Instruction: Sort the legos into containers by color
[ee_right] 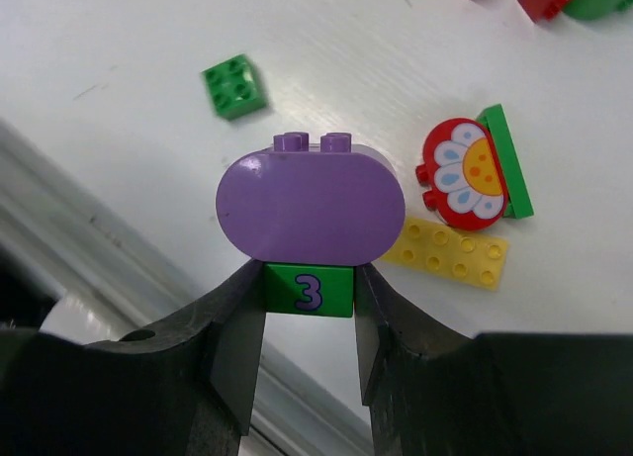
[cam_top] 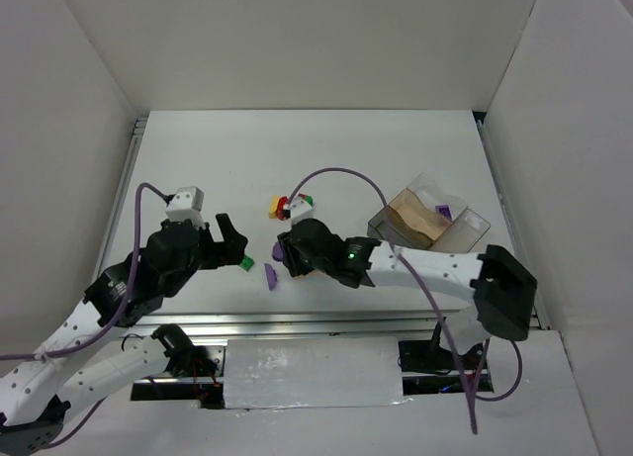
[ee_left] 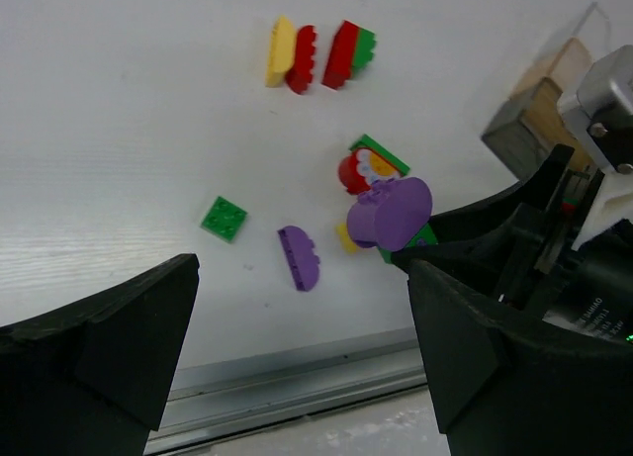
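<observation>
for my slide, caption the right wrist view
Right gripper shut on green numbered brick topped by a purple oval piece

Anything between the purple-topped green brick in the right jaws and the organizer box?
Nothing visible: between the green brick with its purple piece and the organizer box lies only the right arm's forearm.

We've got white links on the left arm (cam_top: 99, 372) and right arm (cam_top: 440, 268), with black wrists and black jaws. Purple cable (cam_top: 346, 173) on each, green LED (cam_top: 350, 251) on the right wrist.
</observation>
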Available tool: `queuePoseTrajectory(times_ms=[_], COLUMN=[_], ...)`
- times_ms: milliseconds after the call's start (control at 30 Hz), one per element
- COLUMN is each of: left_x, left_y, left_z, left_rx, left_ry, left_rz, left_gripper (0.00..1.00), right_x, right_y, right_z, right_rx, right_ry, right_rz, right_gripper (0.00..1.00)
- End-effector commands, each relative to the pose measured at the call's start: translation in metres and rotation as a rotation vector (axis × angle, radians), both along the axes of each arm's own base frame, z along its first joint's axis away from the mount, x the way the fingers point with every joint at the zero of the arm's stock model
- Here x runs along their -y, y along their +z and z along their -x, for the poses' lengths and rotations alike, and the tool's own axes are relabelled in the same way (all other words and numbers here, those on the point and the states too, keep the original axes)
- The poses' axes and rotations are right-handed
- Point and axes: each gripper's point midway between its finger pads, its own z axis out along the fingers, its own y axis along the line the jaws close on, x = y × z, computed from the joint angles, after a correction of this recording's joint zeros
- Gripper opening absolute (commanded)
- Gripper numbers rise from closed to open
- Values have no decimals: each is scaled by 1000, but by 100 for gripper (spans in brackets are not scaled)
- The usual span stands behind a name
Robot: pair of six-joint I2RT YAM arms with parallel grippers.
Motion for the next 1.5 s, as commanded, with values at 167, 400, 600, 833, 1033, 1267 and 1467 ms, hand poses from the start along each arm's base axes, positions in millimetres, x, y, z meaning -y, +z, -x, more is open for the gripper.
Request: queuePoseTrajectory(times_ms=[167,400,600,833,1033,1267,1467], left_x=[95,134,152,160,156,137,117], left_y=[26,23,22,6,21,59,78], left_z=[8,15,25,30,22,15,4], left_rx=[-87,-155,-182,-235,-171,-40,35], left_ry=[-301,-430,-537,-582,-568,-536,-458], left_rz=[333,466,526,517,487,439,400], left_gripper=[99,99,88,66,0,0,0], right_x=[8,20,25,27,32,55,73], right_y=[93,107,115,129,123,101,92], right_z=[65,81,69,66,66,66,50], right_rx=[237,301,351,400,408,400,386], right_ry=[455,509,432,410,411,353,213], right_rz=[-206,-264,-263,-301,-282,-269,-271], right_gripper=[3,2,2,1,0,0,0])
